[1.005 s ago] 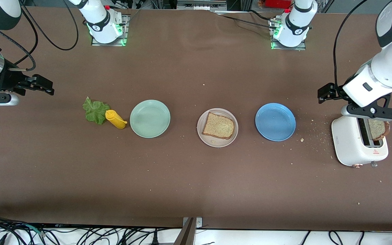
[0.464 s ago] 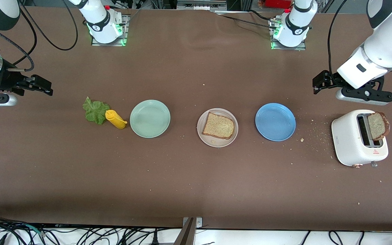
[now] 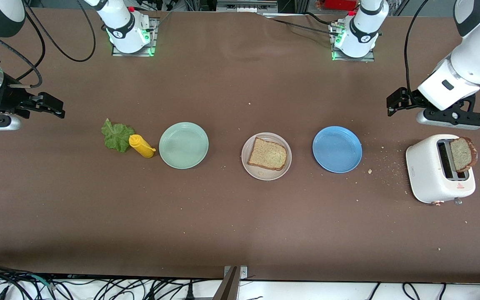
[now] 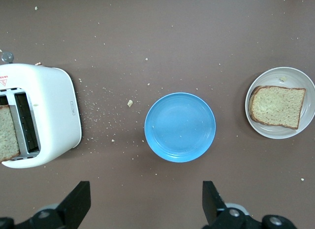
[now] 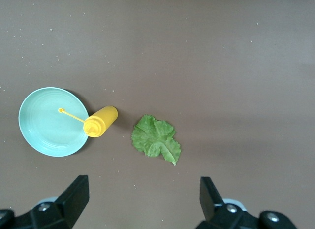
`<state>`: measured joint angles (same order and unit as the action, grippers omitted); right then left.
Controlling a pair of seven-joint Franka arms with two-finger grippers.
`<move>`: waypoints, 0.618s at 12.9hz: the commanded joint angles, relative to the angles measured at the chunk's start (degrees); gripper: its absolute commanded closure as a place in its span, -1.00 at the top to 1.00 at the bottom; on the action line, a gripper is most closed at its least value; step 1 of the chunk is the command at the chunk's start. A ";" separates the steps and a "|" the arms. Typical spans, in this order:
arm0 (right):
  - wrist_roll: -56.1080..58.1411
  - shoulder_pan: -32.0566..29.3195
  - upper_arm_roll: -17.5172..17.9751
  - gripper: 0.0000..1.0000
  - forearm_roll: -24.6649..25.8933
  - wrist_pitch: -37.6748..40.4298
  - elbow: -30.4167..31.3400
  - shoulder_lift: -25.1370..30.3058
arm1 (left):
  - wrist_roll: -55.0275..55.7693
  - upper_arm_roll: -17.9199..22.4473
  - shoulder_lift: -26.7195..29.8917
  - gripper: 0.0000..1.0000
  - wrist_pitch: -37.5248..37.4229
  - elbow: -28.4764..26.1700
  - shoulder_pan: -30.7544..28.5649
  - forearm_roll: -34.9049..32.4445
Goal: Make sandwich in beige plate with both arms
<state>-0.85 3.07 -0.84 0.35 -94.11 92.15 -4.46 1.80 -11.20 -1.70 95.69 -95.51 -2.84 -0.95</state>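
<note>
A small red triangle warning mark sits on the top of the white toaster [image 3: 439, 171], by the corner nearest the front camera; no wording on it can be read. The toaster is a smooth, rounded plastic box standing at the left arm's end of the table [image 3: 231, 233], with a speckled tan slice [image 3: 463, 154] standing upright in one of its two slots. Crumbs lie scattered on the matte brown tabletop between the toaster and the glossy round blue plate [image 3: 337, 149].

The beige plate [image 3: 266, 156], shallow with a raised rim, sits at the middle of the table, between the blue plate and the mint-green plate [image 3: 183, 145]. On it lies one square slice of wholegrain toast [image 3: 267, 154] with a dark brown crust. Toward the right arm's end, a yellow squeeze bottle [image 3: 141, 146] with a thin nozzle lies on its side just beside the green plate, and a ruffled lettuce leaf [image 3: 116, 135] lies flat beside the bottle.

The left gripper [image 4: 146, 204] hangs above the table by the toaster, its black fingers [image 4: 78, 202] spread wide and empty. The right gripper [image 5: 142, 199] hovers over the table's right-arm end near the lettuce, its fingers [image 5: 76, 194] likewise apart, gripping nothing.
</note>
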 commanded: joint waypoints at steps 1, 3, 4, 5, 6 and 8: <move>0.23 0.10 0.23 1.00 0.44 -0.11 -0.04 0.15 | -1.01 0.56 0.29 1.00 -1.29 1.20 0.12 -0.38; 0.14 0.18 0.31 1.00 0.44 -0.20 -0.04 0.15 | -0.92 0.56 -0.23 1.00 -1.30 2.16 0.11 -0.46; 0.14 0.18 0.31 1.00 0.36 -0.37 -0.04 0.15 | -1.18 0.65 -0.58 1.00 -1.39 2.17 -0.32 -0.37; 0.23 0.10 0.40 1.00 0.35 -0.37 0.05 -0.11 | -1.18 0.56 -0.59 1.00 -1.39 2.26 -0.85 -0.29; 0.23 0.18 0.40 1.00 0.35 -0.28 0.05 -0.20 | -1.01 0.56 -0.59 1.00 -1.39 2.26 -0.85 -0.28; 0.23 0.27 0.49 1.00 0.35 -0.28 0.05 -0.29 | -1.01 0.39 -0.59 1.00 -1.39 2.26 -0.76 -0.28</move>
<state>-0.85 3.16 -0.56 0.35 -94.12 92.16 -4.78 1.79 -10.55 -1.72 95.59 -94.82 -3.37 -0.95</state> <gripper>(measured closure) 0.000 0.000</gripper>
